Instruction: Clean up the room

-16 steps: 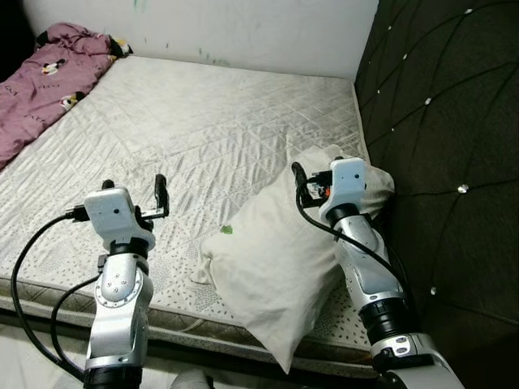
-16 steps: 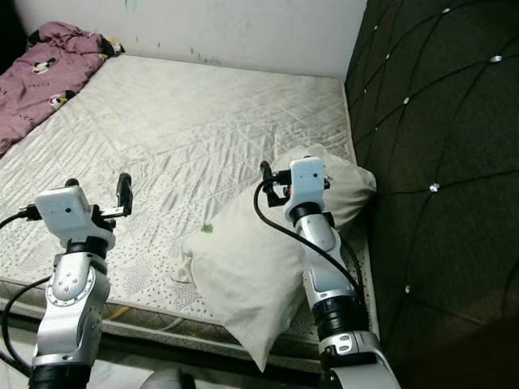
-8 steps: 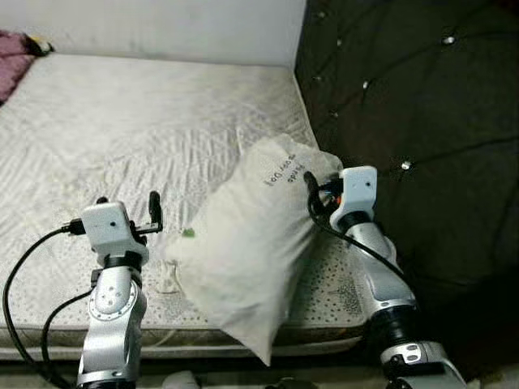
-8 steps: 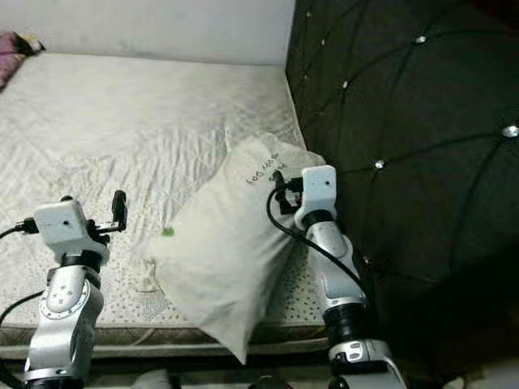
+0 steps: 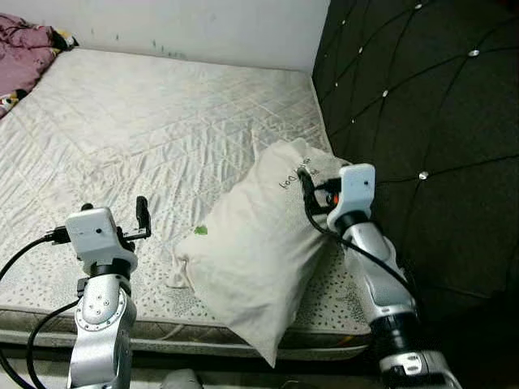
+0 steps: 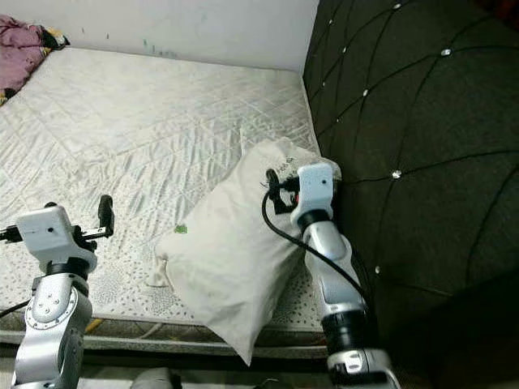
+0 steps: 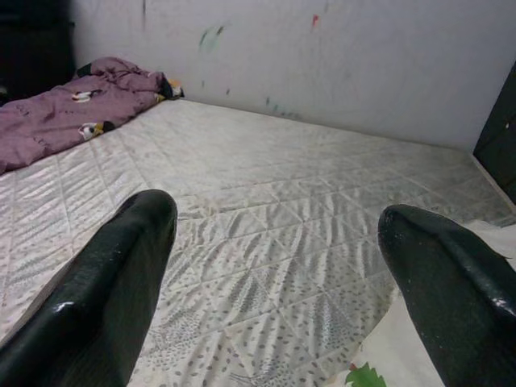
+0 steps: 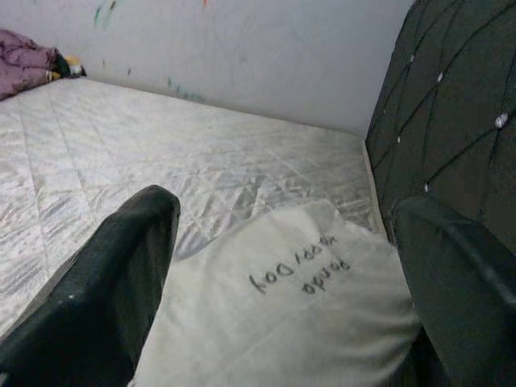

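Observation:
A white pillow [image 5: 255, 251] with dark lettering lies on the bare quilted mattress [image 5: 162, 121], close to the dark headboard. Its lower corner hangs over the mattress's front edge. My right gripper [image 5: 316, 188] is open at the pillow's upper end, beside the headboard. In the right wrist view its fingers [image 8: 121, 274] spread wide over the lettered pillow [image 8: 298, 322]. My left gripper [image 5: 115, 212] is open above the mattress's front part, left of the pillow, with nothing between its fingers [image 7: 121, 274]. A small green mark [image 5: 200, 230] shows on the pillow's left edge.
A dark tufted headboard [image 5: 422, 121] walls off the right side. A crumpled purple blanket [image 5: 24, 36] lies at the mattress's far left corner by the white wall [image 7: 322, 56]. The mattress's front edge runs just before my arms.
The camera swung right, then partly back. Since a second ago the pillow's lettering has come into view, with my right gripper still at its upper end. The left gripper keeps its pose.

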{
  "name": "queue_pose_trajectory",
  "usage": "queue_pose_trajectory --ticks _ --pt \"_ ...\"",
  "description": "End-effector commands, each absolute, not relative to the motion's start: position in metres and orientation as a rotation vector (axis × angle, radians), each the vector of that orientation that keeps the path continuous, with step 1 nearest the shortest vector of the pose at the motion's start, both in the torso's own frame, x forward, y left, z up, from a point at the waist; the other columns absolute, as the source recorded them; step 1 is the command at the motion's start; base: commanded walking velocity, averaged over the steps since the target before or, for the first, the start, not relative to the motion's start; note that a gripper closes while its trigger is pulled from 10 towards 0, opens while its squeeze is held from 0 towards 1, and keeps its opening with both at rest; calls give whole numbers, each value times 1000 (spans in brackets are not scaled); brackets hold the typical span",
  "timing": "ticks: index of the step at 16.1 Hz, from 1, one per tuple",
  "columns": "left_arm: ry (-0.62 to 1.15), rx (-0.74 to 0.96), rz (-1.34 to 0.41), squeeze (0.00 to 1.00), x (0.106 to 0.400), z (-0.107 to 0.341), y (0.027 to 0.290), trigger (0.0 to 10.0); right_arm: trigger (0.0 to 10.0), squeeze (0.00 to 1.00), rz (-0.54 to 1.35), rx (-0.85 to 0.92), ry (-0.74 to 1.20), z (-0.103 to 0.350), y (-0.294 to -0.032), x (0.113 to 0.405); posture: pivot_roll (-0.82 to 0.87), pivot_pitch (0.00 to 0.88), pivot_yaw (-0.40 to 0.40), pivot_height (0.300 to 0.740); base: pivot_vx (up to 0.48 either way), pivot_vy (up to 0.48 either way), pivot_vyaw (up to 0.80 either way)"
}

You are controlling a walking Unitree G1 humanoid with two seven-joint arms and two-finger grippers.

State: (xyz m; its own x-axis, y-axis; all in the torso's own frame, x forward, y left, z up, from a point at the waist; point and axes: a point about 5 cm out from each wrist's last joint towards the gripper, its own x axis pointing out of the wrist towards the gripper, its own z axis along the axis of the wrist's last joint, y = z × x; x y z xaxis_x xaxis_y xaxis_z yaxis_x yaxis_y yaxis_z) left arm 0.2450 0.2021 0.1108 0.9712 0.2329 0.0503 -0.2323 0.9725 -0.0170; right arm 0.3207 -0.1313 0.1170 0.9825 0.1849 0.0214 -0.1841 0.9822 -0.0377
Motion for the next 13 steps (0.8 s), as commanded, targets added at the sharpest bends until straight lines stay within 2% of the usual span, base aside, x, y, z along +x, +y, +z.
queue_pose_trajectory --ticks 1,11,13 --pt "-53 -15 229 0 245 113 199 10000 10000 0 186 -36 -40 123 -133 320 60 0 -76 740 0 0 0" --pt "-41 -38 236 0 247 115 198 10000 10000 0 215 -41 -23 125 -134 317 52 3 -86 610 0 0 0" --pt "-41 -36 244 0 247 115 198 10000 10000 0 224 -50 -19 125 -134 317 52 4 -86 610 0 0 0"
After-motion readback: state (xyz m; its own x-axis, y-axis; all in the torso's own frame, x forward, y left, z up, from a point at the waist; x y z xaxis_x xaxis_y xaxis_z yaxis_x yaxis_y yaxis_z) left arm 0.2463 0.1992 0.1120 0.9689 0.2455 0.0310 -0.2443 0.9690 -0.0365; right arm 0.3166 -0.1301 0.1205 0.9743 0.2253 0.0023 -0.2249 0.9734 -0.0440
